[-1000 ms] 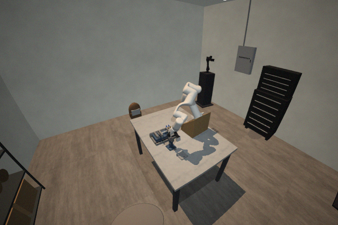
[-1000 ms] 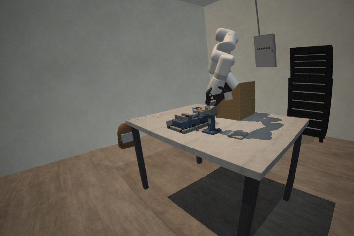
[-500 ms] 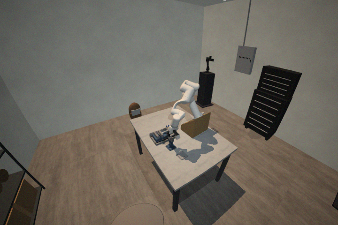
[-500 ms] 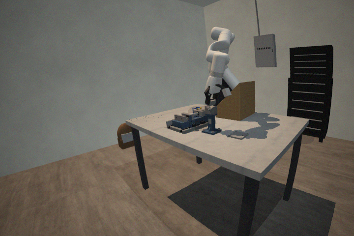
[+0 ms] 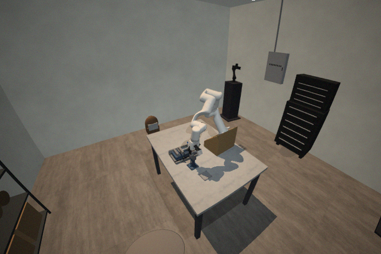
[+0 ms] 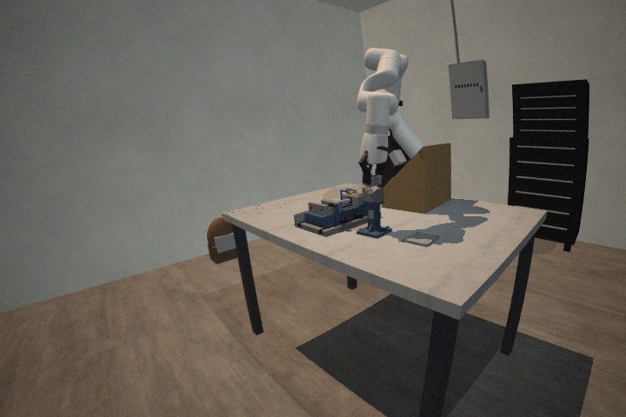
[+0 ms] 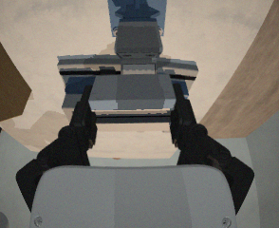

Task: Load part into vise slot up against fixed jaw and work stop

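— Block (image 7: pixel 132 93) first: where is it?

— Between my two black fingers. My tool (image 7: pixel 134 121) is clamped on its two ends, partly open because the block fills the gap. It hangs straight down over the blue stand (image 6: pixel 373 223) with the V-shaped rest on top.

— Is the block sitting in that rest?

— From the wrist view the grey block lies crosswise right above the stand's top, and from the side it looks level with it, but I cannot tell whether they touch.

— And the vise?

— The vise (image 6: pixel 329 215) is just beside the stand, on the side toward the tabletop's (image 6: pixel 422 274) far left corner. Its blue body lies on a grey base. It is too small to make out how its jaws stand.

— The plate the block came from?

— That flat grey plate (image 6: pixel 421 239) lies on the other side of the stand, toward the tabletop's right edge, in the shadow my arm throws. Nothing is on it.

— Anything else up there?

— A brown box (image 6: pixel 424 179) at the far edge, next to my base.
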